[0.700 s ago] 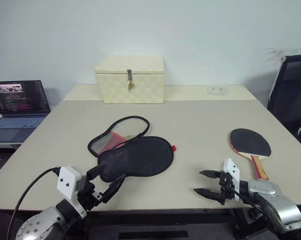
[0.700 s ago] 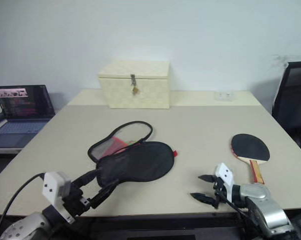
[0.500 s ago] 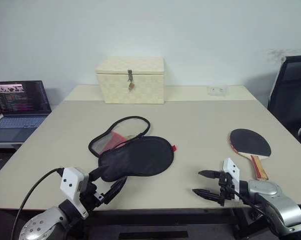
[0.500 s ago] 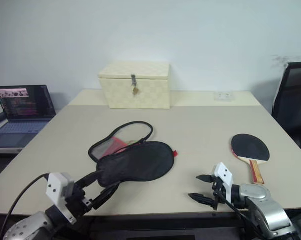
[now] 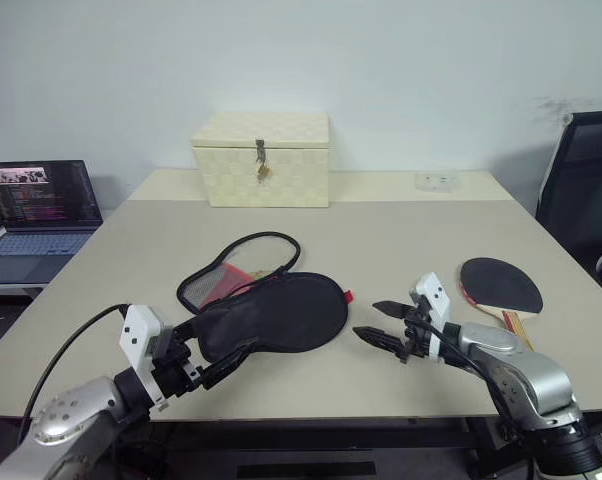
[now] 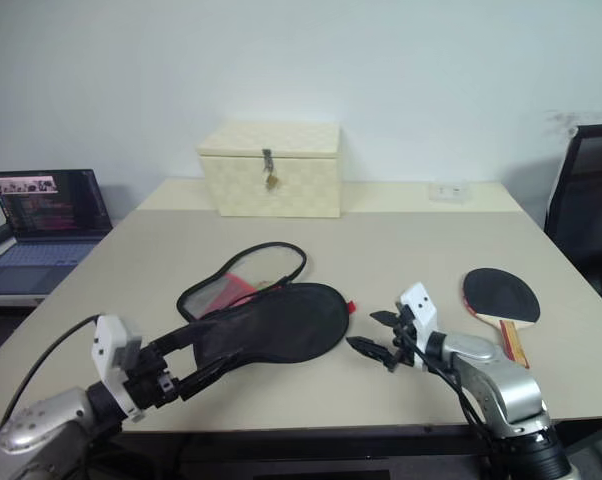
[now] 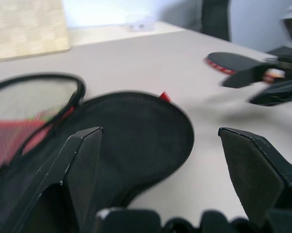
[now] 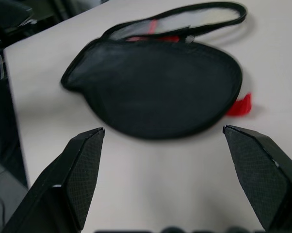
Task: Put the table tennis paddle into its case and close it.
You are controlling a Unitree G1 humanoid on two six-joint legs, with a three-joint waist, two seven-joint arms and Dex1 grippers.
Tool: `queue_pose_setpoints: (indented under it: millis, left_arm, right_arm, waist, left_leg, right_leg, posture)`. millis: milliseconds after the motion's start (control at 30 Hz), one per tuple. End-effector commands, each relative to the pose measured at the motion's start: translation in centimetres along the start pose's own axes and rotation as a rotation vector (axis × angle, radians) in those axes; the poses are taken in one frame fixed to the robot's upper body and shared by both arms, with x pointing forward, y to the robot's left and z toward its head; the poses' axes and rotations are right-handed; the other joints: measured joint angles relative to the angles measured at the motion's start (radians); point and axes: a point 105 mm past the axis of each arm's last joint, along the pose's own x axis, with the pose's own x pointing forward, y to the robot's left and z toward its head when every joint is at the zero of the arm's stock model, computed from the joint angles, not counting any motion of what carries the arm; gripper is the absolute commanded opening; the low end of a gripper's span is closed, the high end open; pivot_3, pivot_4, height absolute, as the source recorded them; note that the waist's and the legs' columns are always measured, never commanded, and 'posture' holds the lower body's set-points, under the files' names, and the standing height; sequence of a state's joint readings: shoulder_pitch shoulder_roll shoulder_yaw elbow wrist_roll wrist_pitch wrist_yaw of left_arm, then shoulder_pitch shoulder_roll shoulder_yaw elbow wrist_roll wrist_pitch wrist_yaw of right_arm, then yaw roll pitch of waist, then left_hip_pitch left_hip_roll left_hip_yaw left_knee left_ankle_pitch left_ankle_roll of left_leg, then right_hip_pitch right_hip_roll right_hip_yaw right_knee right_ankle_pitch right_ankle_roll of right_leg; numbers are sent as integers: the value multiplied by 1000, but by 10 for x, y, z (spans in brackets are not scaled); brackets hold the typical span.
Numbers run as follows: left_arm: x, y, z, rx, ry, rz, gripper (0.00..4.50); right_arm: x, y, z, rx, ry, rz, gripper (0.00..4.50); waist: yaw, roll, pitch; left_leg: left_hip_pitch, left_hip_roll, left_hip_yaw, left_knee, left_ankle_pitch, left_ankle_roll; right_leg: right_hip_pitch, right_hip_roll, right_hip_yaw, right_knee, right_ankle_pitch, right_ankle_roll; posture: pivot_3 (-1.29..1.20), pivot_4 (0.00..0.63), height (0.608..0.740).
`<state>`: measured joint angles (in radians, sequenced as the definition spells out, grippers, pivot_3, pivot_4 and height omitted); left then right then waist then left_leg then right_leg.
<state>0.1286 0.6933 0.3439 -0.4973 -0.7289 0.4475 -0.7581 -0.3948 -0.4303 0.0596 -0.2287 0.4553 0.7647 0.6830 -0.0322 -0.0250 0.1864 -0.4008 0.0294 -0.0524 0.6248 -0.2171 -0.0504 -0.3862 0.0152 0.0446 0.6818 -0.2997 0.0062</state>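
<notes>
Looking at the desk, basically nothing's done yet: the case lies unzipped mid-desk, the paddle sits well apart off to its right. Left gripper and right gripper both have jaws apart, empty, flanking the case.

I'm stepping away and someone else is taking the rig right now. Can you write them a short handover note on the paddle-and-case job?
Left gripper: jaws open, empty, at the near left end of the case.
Right gripper: jaws open, empty, over the table between the case and the table tennis paddle, pointing toward the case.
Case: lies unzipped at the table's middle, its flap spread out behind it.
Paddle: flat on the table to the right, black face up, handle toward the robot.
Done: nothing yet; the paddle is untouched.
Left: pick up the paddle, slide it into the case, zip it shut.
</notes>
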Motion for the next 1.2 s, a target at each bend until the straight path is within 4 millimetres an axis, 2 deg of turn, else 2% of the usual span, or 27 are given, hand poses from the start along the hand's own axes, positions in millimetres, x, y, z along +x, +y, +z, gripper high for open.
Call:
queue_pose_setpoints:
  millis: [33, 167, 300, 533, 700, 800, 1067, 1200]
  left_arm:
    - [-3, 9, 15, 11, 2, -71, 4177]
    - [-1, 22, 24, 48, 18, -104, 4177]
    - [4, 21, 24, 57, 34, -150, 4177]
    - [2, 16, 23, 30, 75, -228, 4177]
    - [2, 15, 23, 28, 89, -244, 4177]
    - [2, 13, 22, 26, 91, -248, 4177]
    - [-2, 9, 21, 20, 90, -236, 4177]
    - [-3, 9, 20, 20, 88, -225, 4177]
  right_arm:
    - [4, -14, 10, 50, 9, -122, 4278]
    - [14, -26, 4, 174, 65, -234, 4278]
    - [23, -22, -4, 265, 89, -229, 4278]
    - [44, -2, -5, 274, 103, -159, 4278]
    - [69, 25, -10, 262, 132, -81, 4278]
    - [80, 34, -15, 256, 156, -66, 4278]
    - [81, 33, -16, 322, 155, -93, 4278]
    - [86, 40, -4, 445, 111, -49, 4278]
  waist:
    - [0, 0, 0]
    - [0, 0, 0]
    - [-1, 1, 0]
    - [-3, 1, 1]
    - [-4, 1, 1]
    - [-6, 1, 1]
    - [-14, 1, 0]
    - [-18, 1, 0]
  left_leg:
    - [-1, 0, 0, 0, 0, 0]
    - [-1, 0, 0, 0, 0, 0]
    - [-1, 0, 1, -1, 0, 0]
    - [-1, 0, 1, -2, 0, 0]
    - [-1, 1, 1, -2, 0, 0]
    - [-1, 1, 1, -2, 0, 0]
    - [0, 2, 1, -2, 0, 0]
    - [-1, 2, 1, -2, 0, 0]
  right_leg:
    - [-1, 0, 0, 0, 0, 0]
    - [-2, 0, 0, 0, 0, 0]
    - [-2, 0, 0, 0, 0, -1]
    - [-3, 0, 0, 0, 0, -1]
    - [-3, 0, 0, 0, 0, -1]
    - [-3, 0, 0, 0, 0, -1]
    - [-3, 0, 0, 1, 0, -1]
    - [-3, 0, 1, 1, 0, -1]
  posture:
    - [0, 150, 740]
    - [0, 150, 740]
    - [0, 150, 740]
    - [0, 150, 740]
    - [0, 150, 740]
    - [0, 150, 740]
    - [0, 150, 740]
    - [0, 150, 740]
